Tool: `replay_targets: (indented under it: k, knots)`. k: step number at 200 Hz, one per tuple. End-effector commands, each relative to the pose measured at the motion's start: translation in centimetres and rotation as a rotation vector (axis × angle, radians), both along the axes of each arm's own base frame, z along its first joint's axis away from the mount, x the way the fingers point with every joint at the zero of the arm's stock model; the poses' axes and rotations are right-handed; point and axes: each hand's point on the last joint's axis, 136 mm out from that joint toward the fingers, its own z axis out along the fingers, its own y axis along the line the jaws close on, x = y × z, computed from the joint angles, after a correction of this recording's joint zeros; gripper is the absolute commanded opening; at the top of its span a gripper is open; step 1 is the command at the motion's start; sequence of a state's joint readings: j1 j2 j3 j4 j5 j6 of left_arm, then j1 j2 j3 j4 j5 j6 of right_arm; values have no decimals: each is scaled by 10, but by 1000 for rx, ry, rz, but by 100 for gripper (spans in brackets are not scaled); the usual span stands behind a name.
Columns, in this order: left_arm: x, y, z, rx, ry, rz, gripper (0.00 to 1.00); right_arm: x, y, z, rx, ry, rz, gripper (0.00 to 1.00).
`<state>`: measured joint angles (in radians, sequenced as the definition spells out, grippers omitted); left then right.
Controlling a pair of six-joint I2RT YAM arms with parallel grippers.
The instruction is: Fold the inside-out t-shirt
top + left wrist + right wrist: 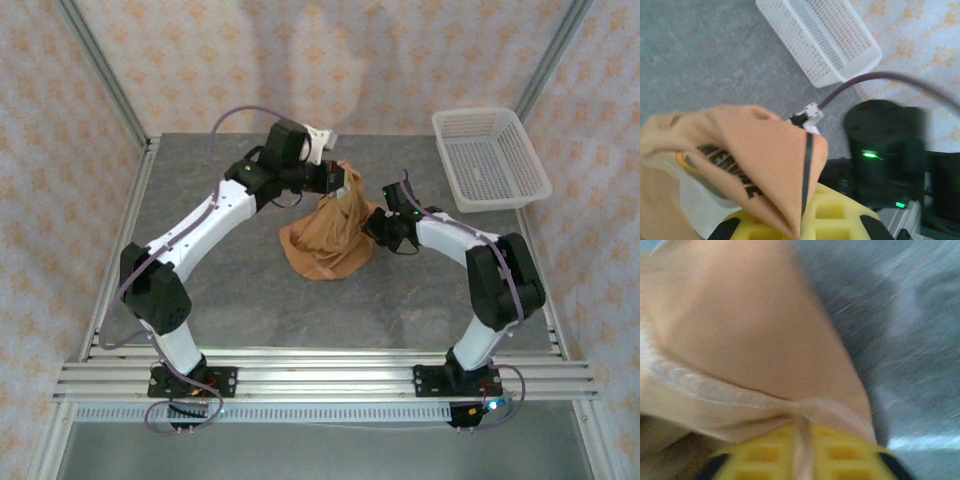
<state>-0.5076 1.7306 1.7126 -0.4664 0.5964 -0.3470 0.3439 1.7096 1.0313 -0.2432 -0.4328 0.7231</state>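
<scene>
Arm bases (190, 378) sit nearest in the overhead view; past them the inside-out t-shirt (325, 245) stands bunched at mid-table, its peak raised between the left gripper (343, 186) and right gripper (380, 226), both closed on cloth. Left wrist: orange fabric with dark lettering drapes over the yellow fingers (832, 212), with a white basket (825, 45) beyond. Right wrist, blurred: a pale hem apparently pinched at the jaw tips.

I see my left arm (200, 228) and right arm (452, 236) in white shells with black joints and thin purplish cables — the end effector fingers (832, 210) look yellow, possibly gridded.
</scene>
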Motion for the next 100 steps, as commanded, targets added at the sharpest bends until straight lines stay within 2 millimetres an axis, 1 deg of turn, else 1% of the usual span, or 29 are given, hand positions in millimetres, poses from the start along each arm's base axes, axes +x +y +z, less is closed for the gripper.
replay_targets:
  k: [1, 8, 17, 25, 33, 41, 50, 60, 69, 75, 78, 79, 83, 84, 85, 86, 87, 93, 100]
  knots:
    - [-4, 24, 86, -58, -149, -14, 0, 20, -45, -9, -76, -21, -133, 0]
    - [-6, 30, 100, -80, -162, -16, 0, 20, -54, -12, -77, -10, -161, 0]
    - [-8, 39, 115, -105, -181, -13, 0, 20, -61, -14, -80, 0, -177, 0]
    - [-9, 47, 126, -122, -195, -5, 0, 18, -67, -18, -92, 15, -186, 0]
    - [-11, 55, 132, -136, -205, 2, 0, 16, -72, -21, -106, 29, -192, 0]
    - [-13, 61, 135, -145, -217, 11, 0, 14, -76, -24, -119, 40, -195, 0]
    - [-14, 64, 134, -152, -226, 15, 0, 13, -78, -24, -125, 38, -192, 0]
    - [-18, 62, 127, -167, -225, -11, 0, 15, -73, -18, -105, 18, -177, 0]
    - [-21, 55, 121, -198, -211, -49, 0, 19, -66, -9, -74, -13, -159, 0]
    - [-23, 51, 115, -215, -194, -77, 0, 22, -59, -3, -48, -30, -141, 7]
    - [-24, 48, 113, -223, -187, -93, 0, 24, -53, 2, -25, -40, -125, 13]
    - [-24, 48, 112, -224, -182, -97, 0, 24, -53, 2, -25, -40, -125, 13]
    - [-25, 45, 109, -230, -170, -114, 0, 26, -47, 6, 1, -52, -107, 20]
    - [-25, 44, 108, -231, -168, -119, 0, 27, -44, 9, 12, -61, -99, 24]
    - [-25, 44, 107, -232, -164, -122, 0, 27, -44, 9, 12, -61, -99, 24]
    - [-25, 43, 106, -232, -161, -126, 0, 27, -41, 11, 26, -64, -90, 28]
    - [-26, 42, 106, -233, -158, -130, 0, 27, -41, 11, 26, -64, -90, 28]
    - [-26, 39, 100, -230, -138, -148, 0, 28, -34, 17, 60, -73, -73, 39]
    - [-28, 35, 96, -224, -124, -169, 0, 30, -25, 24, 99, -90, -51, 48]
